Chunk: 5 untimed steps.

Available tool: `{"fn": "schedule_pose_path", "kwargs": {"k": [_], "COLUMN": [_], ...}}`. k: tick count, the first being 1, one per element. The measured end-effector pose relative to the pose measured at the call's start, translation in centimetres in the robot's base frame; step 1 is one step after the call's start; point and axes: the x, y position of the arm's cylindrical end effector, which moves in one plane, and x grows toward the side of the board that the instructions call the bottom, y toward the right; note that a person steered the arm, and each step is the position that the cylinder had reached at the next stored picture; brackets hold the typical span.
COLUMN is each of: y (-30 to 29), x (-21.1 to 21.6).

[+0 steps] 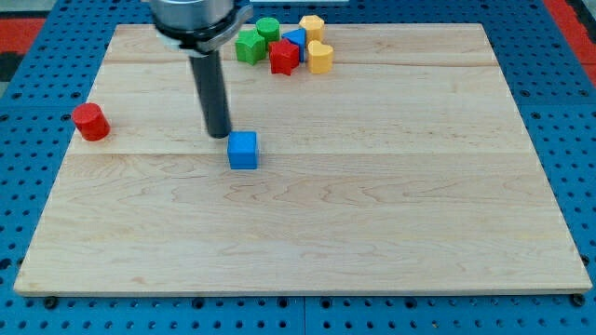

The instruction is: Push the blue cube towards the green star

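The blue cube (243, 150) lies on the wooden board left of centre. My tip (219, 136) stands just to its upper left, very close to it, perhaps touching. The green star (249, 46) lies near the view's top, in a cluster of blocks, well above the cube.
The cluster at the top holds a green cylinder (268, 28), a red star (284, 57), a blue block (296, 41), a yellow block (312, 26) and a yellow heart (320, 58). A red cylinder (91, 122) stands at the board's left edge (70, 149).
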Motion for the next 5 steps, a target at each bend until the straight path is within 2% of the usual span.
{"fn": "schedule_pose_path", "kwargs": {"k": [1, 2, 3, 4, 5], "y": [-2.8, 2.8, 7.7, 6.6, 3.0], "x": [5.1, 6.7, 4.5, 2.0, -0.3]}}
